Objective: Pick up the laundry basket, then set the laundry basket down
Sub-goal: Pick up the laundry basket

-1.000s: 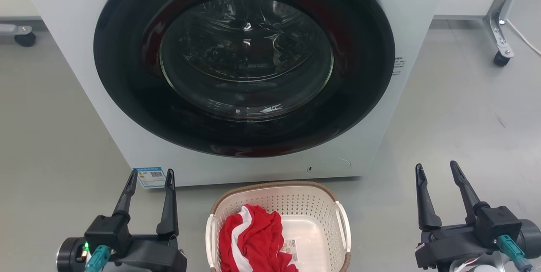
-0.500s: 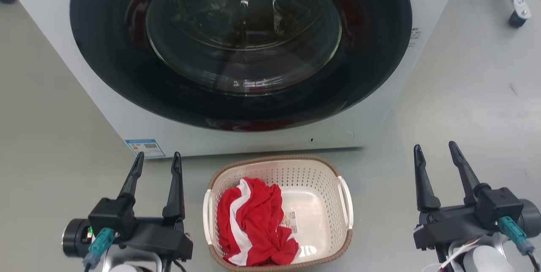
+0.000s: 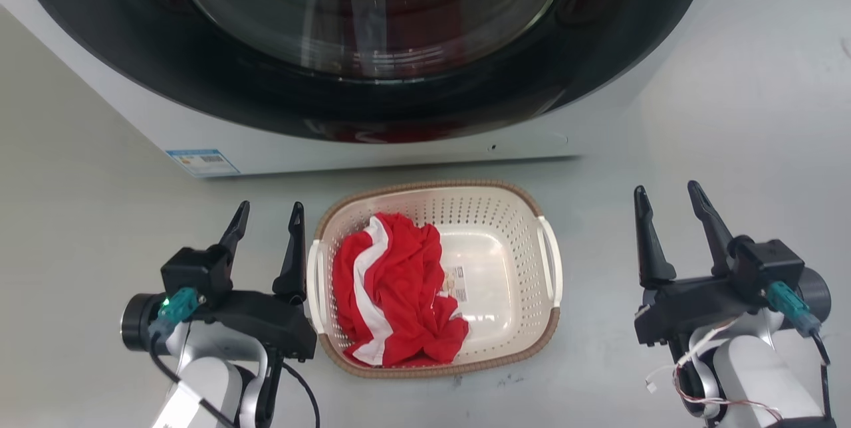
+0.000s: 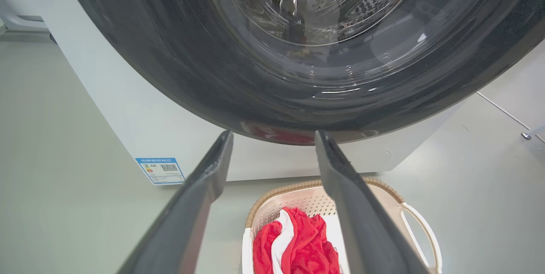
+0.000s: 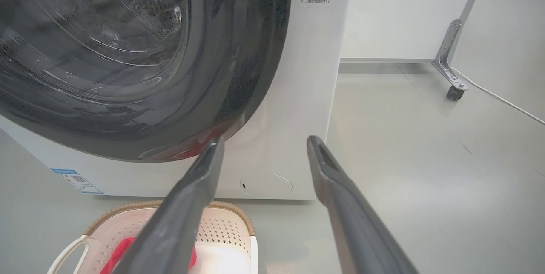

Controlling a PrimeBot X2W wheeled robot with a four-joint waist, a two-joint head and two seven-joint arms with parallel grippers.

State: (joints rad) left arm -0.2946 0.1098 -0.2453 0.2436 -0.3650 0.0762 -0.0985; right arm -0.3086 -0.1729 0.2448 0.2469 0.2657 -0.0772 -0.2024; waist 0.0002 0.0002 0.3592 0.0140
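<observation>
Just beside laundry basket [image 3: 465, 210] rim — left gripper [image 3: 271, 209], spread.

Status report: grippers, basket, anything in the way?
Left gripper open, empty, beside laundry basket. Right gripper open, empty, apart on the right. Basket on floor, red-and-white cloth inside. Washing machine close behind it.

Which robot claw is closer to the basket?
The left gripper: its inner finger is right beside the laundry basket and its white handle, while the right gripper stands well off, with bare floor between.
</observation>
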